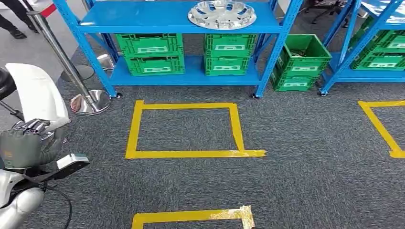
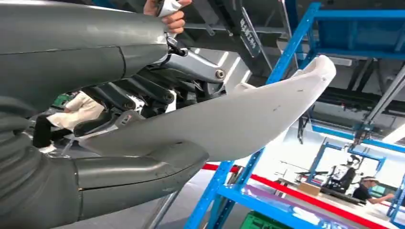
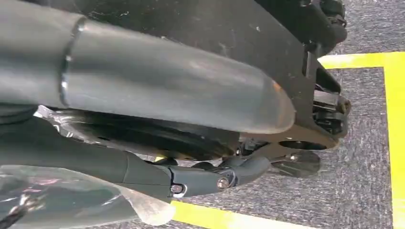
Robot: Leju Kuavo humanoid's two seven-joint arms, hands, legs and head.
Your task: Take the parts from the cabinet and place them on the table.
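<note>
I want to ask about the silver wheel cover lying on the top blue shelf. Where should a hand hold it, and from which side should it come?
Probably at the near rim of the wheel cover, coming from the front of the blue shelf. It lies flat as a shallow disc, close to the shelf's front edge, so that rim is likely easiest to reach. The openings near the rim may give the fingers something to hook into.

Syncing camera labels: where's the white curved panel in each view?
Head view: white curved panel at far left, held by the left hand, left of the blue shelving.
Left wrist view: it runs across the middle, in the left hand's grip, blue shelving behind.
Right wrist view: right hand grips a black plastic-wrapped part over carpet and yellow tape.
Shared: blue shelving, head and left wrist; yellow tape, head and right wrist.
</note>
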